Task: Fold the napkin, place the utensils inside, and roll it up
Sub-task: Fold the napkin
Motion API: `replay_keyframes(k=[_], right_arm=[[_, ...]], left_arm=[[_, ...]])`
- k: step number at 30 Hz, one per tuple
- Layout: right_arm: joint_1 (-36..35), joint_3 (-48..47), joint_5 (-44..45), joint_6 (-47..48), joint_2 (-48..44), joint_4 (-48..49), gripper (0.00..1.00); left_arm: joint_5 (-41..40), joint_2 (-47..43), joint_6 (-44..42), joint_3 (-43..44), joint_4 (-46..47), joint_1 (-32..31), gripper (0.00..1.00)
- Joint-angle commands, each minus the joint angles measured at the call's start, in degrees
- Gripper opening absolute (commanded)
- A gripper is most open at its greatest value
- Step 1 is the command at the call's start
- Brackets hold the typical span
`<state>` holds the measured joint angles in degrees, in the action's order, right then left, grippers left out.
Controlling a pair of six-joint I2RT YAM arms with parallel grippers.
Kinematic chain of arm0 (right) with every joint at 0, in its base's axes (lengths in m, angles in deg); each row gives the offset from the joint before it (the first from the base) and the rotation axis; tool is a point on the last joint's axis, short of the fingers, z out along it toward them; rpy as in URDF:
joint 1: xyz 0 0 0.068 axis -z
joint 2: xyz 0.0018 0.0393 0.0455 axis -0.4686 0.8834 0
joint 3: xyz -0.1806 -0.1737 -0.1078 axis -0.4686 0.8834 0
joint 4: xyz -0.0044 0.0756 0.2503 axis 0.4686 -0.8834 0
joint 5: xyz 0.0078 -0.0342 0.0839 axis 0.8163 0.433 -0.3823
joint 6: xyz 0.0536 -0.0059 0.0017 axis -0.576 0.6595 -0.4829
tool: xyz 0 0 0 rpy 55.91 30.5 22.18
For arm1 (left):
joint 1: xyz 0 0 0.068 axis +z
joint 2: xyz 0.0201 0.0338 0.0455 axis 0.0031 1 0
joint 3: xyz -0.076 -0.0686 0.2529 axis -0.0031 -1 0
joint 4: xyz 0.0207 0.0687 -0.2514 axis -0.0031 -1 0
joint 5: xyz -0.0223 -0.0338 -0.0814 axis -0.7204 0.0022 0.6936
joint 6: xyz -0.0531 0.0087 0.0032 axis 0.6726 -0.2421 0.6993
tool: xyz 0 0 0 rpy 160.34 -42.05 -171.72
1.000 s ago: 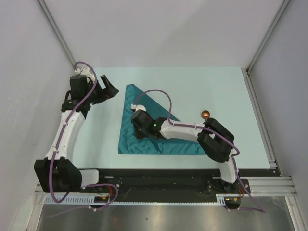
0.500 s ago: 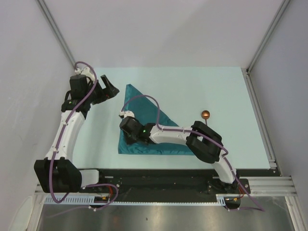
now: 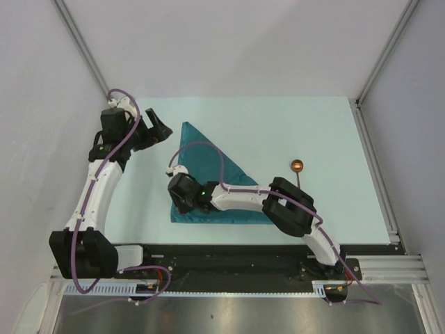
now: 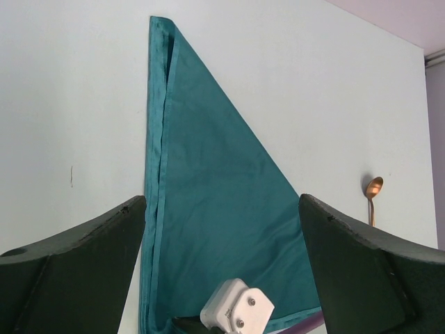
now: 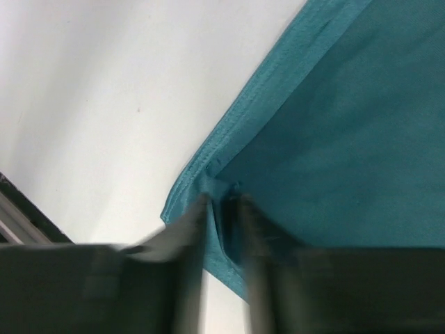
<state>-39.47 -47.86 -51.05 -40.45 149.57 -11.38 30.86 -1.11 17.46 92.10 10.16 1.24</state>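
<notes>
Plain white walls (image 3: pixel 229 42) and aluminium corner posts (image 3: pixel 79 42) enclose a pale mint-green worktop (image 3: pixel 313 129); a black rail (image 3: pixel 229 259) and brushed steel sheet (image 3: pixel 229 314) line its near edge.

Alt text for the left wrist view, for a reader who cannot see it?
A teal napkin folded into a triangle lies on a pale table, framed by the left hand's two wide-open dark fingers. A small copper spoon lies apart to its right.
</notes>
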Motion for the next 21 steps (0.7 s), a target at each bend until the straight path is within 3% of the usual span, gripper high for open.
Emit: replay_keyframes(k=[1,2,5,12,16,20,21], right_arm=[[-2.0,0.5,-1.9,4.1,-4.9,3.1,0.44],[-2.5,3.6,-2.9,5.7,-6.1,4.5,0.55],[-3.1,9.1,-5.5,7.1,-11.1,11.0,0.63],[-0.7,15.6,-3.8,6.1,-17.8,11.8,0.62],[4.3,18.6,-0.4,4.7,-21.5,8.1,0.59],[13.8,24.6,0.2,4.4,-26.4,5.3,0.59],[15.4,25.7,0.2,4.6,-27.5,4.6,0.59]], left_arm=[[1.0,-1.6,-0.7,-0.6,1.1,0.5,0.96],[1.0,-1.5,-0.7,-0.6,1.0,0.5,0.96],[1.2,-1.2,-0.7,-0.6,1.2,0.7,0.96],[1.0,-0.8,-0.5,-0.9,1.4,0.9,0.96],[0.4,0.0,0.1,-1.6,1.4,0.6,0.95],[-0.2,2.9,0.2,-2.4,1.9,-0.6,0.9],[-0.6,3.6,0.1,-2.3,1.1,-3.4,0.89]])
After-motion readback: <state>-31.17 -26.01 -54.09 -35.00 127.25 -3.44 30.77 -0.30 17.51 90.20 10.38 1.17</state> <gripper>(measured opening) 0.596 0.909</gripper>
